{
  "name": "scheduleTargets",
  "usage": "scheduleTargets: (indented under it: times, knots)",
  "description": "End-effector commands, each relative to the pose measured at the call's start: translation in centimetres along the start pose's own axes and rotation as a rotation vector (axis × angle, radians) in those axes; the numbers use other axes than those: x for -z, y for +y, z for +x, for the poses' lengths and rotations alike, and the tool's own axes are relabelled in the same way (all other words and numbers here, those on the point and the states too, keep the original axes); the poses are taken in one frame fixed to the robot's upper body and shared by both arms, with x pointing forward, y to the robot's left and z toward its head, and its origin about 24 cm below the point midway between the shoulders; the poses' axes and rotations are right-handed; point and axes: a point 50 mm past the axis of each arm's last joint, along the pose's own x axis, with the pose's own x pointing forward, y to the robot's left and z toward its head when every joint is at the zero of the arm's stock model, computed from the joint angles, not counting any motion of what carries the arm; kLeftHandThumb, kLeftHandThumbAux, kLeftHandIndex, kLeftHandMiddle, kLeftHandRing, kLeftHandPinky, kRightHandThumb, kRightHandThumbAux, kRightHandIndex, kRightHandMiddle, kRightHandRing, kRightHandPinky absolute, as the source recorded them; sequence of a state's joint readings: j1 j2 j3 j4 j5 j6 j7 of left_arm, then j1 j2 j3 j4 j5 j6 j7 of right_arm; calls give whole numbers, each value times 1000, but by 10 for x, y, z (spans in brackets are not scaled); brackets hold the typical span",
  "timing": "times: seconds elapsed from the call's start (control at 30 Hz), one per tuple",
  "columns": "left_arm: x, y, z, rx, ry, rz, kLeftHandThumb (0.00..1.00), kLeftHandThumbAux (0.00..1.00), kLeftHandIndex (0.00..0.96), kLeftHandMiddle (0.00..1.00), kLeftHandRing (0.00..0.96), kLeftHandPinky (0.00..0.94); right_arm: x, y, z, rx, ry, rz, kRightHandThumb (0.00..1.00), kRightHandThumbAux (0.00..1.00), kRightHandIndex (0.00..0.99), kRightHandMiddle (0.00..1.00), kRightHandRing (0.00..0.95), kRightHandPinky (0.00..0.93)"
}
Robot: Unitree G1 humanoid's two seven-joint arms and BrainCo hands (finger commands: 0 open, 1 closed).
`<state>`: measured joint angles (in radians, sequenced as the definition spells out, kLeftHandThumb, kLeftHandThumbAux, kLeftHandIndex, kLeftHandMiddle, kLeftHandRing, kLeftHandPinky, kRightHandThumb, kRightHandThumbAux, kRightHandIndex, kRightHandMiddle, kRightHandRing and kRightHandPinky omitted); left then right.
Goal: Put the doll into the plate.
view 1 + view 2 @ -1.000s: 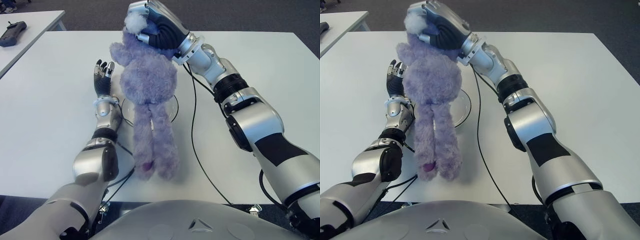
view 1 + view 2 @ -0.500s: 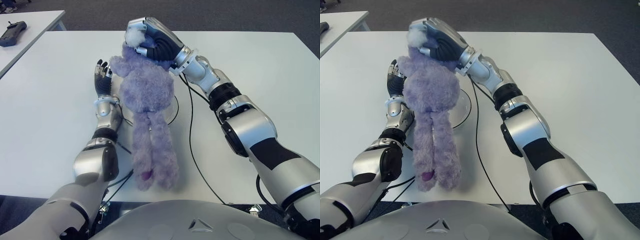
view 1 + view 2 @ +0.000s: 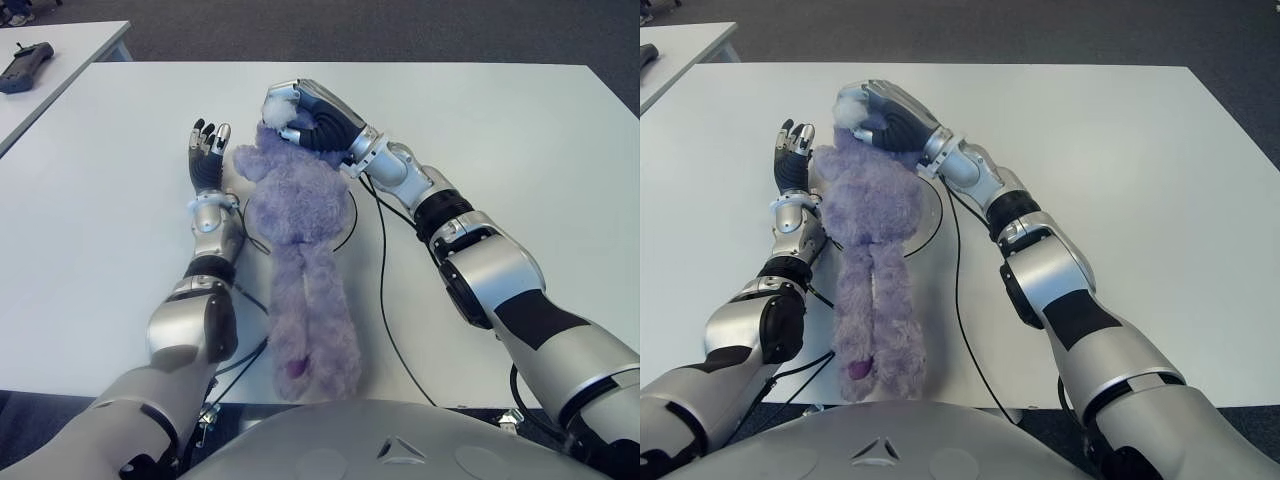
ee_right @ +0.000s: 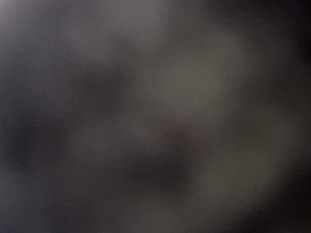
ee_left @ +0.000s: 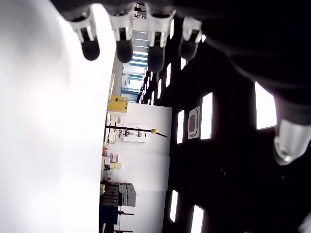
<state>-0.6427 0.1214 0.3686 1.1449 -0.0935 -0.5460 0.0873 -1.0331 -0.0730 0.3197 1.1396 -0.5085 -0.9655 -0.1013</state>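
Observation:
The doll (image 3: 300, 210) is a purple plush with long legs and a white tuft at its head. Its body hangs over the clear plate (image 3: 349, 215), and its legs trail toward the table's near edge. My right hand (image 3: 305, 112) is curled around the doll's head at the plate's far side. The plate shows only as a thin rim on both sides of the doll. My left hand (image 3: 207, 150) shows just left of the doll, palm sideways with fingers spread, holding nothing. The right wrist view is dark and shows nothing clear.
The white table (image 3: 520, 130) stretches wide to the right and far side. A black cable (image 3: 384, 270) runs from my right arm down to the near edge. A second table with a dark handheld device (image 3: 24, 62) stands at the far left.
My right hand has come down and toward me with the doll. The doll's body still hangs from my hand, now lower over the plate, and its legs are nearer the table edge. The left hand stayed put.

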Motion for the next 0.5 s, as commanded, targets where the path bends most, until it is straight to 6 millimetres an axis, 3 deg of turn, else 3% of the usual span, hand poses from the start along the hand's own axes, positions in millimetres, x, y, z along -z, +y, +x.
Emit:
scheduleTargets:
  times: [0.03,0.5]
  knots:
    - [117,15,-109,-100,483,-6,0,496,28,124,72,0,11,21,-14,-11,82,40,699,718,440,805,795,777]
    - [117,14,-109,-102,478,-7,0,511,29,127,75,0,23,30,-25,-2,193,39,701,717,440,838,822,820]
